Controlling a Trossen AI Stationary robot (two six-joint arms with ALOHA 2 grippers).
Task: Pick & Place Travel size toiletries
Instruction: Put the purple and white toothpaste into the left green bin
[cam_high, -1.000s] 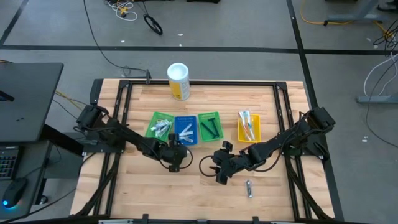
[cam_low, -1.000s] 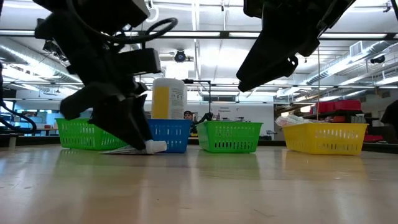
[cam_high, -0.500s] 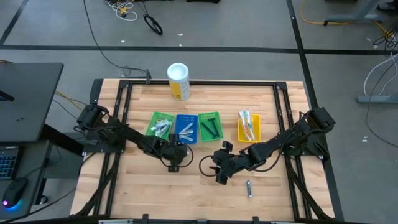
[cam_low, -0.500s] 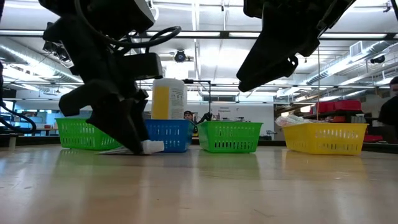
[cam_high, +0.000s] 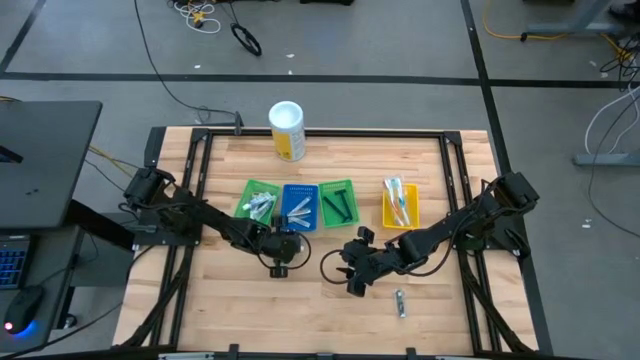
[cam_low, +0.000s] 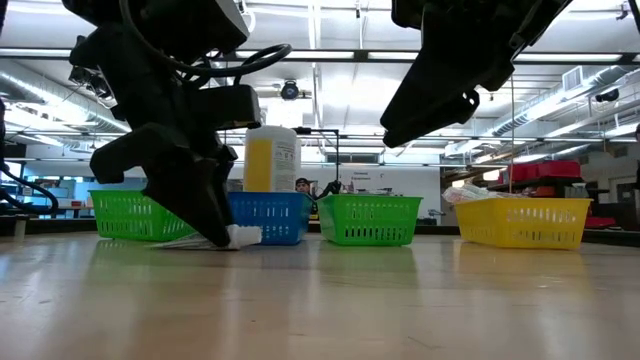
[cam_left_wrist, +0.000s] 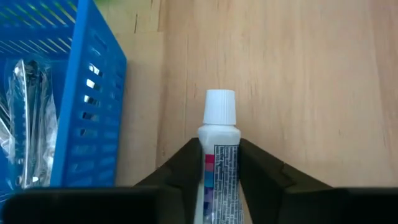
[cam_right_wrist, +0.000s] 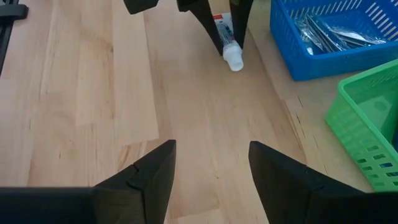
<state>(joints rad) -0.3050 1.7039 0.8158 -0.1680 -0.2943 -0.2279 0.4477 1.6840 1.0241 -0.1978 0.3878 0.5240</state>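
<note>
Wooden tabletop (cam_high: 320, 290) carries 4 trays in a row; open board lies on the near side of them. The left hand (cam_left_wrist: 219, 163) is set down over a small tube (cam_left_wrist: 219, 155) lying flat just beside the blue tray (cam_left_wrist: 81, 124), apart from its wall. The tube's long axis runs straight between the 2 fingers, cap pointing forward, and the fingers are seen touching both its sides. The right hand (cam_right_wrist: 211, 163) hangs well apart over bare wood, fingers wide and empty. A lift has clear room above; only the tray wall is close.
</note>
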